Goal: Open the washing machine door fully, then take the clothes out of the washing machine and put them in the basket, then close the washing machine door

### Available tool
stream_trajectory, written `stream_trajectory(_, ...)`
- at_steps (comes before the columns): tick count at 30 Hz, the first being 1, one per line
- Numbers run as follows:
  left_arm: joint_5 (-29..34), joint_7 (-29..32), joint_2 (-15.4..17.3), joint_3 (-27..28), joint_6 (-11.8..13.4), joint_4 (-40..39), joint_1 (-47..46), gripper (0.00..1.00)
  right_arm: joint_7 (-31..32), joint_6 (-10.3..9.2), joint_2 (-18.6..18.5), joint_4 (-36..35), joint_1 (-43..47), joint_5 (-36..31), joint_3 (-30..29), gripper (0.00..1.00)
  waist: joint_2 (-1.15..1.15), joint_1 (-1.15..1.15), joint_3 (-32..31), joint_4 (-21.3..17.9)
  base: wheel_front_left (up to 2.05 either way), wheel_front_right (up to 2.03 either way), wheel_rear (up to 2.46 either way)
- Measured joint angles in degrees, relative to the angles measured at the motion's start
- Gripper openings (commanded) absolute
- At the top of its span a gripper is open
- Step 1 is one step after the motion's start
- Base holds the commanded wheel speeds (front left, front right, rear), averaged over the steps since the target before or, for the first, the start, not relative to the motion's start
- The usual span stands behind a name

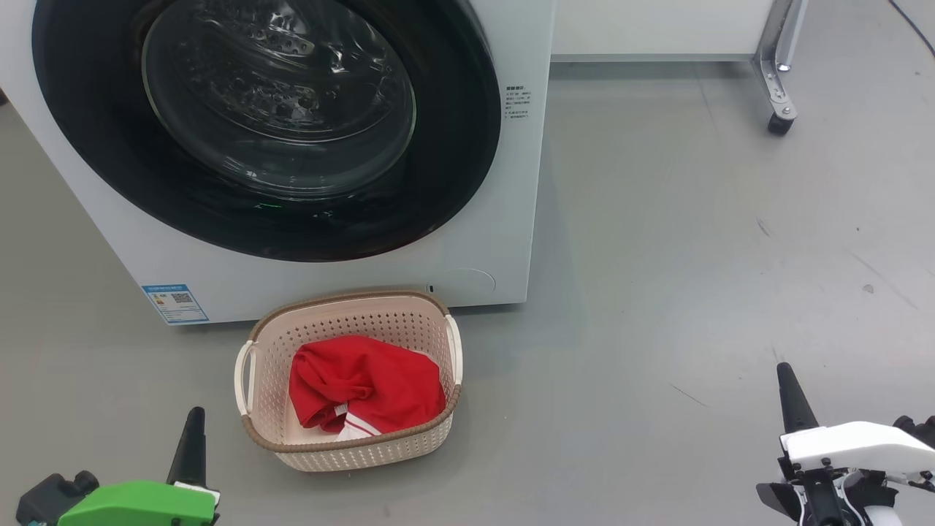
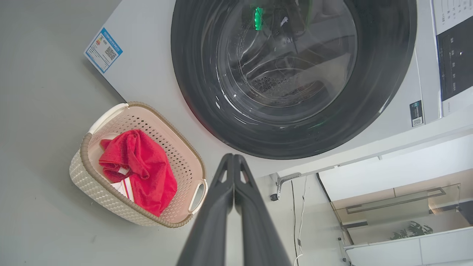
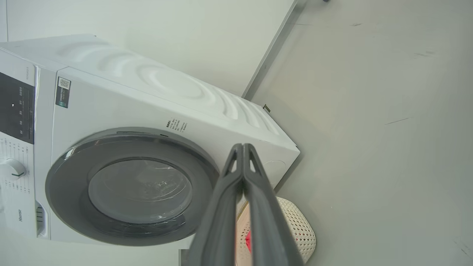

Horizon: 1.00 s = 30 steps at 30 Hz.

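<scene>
Grey floor [image 1: 657, 292], one washer [image 1: 504, 219] with its one door [image 1: 453, 146] closed, and one basket [image 1: 350, 444] holding the red clothes [image 1: 365, 383].
In the head view the washer fills the upper left. The basket stands just below it at lower centre, near its front. The clothes lie bunched as one heap on the basket's floor, white trim showing, between two white handles [image 1: 241, 372]. One blue label [image 1: 175, 303] sits at the washer's lower left. Two grippers flank the basket, well apart: left gripper [image 2: 233, 159] at lower left, right gripper [image 3: 243, 147] at lower right, each with both fingers pressed together, holding nothing. One wheeled metal leg [image 1: 778, 73] stands at upper right.
</scene>
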Motion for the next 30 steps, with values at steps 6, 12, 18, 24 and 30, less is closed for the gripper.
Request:
stream_trajectory(6,-6.38,1.29,0.05,0.75,-0.46,0.45,-1.21,0.00,1.34,0.64,-0.52,0.57,-0.94,6.50,-0.99,0.00,0.00,0.00,-0.01,-0.02,0.00,0.00,0.00)
stream_trajectory(12,-10.98,2.56,0.09,1.35,-0.73,0.68,-2.30,0.00,2.25,1.15,-0.79,1.01,-1.72,11.57,-1.79,0.00,0.00,0.00,-0.01,-0.04,0.00,0.00,0.00)
stream_trajectory(18,-15.44,3.74,0.13,2.16,-1.04,1.09,-3.19,0.00,3.21,1.23,-0.97,1.33,-2.91,16.39,-2.48,0.00,0.00,0.00,-0.01,-0.05,0.00,0.00,0.00)
stream_trajectory(24,-20.49,4.80,0.19,2.70,-1.46,1.63,-4.11,0.00,4.23,1.74,-1.19,1.81,-3.77,21.21,-3.32,0.00,0.00,0.00,-0.02,-0.07,0.00,0.00,0.00)
stream_trajectory(30,-22.54,5.30,0.20,2.99,-1.48,1.88,-5.04,0.00,4.66,2.18,-1.32,2.04,-4.15,23.63,-3.76,0.00,0.00,0.00,-0.02,-0.08,0.00,0.00,0.00)
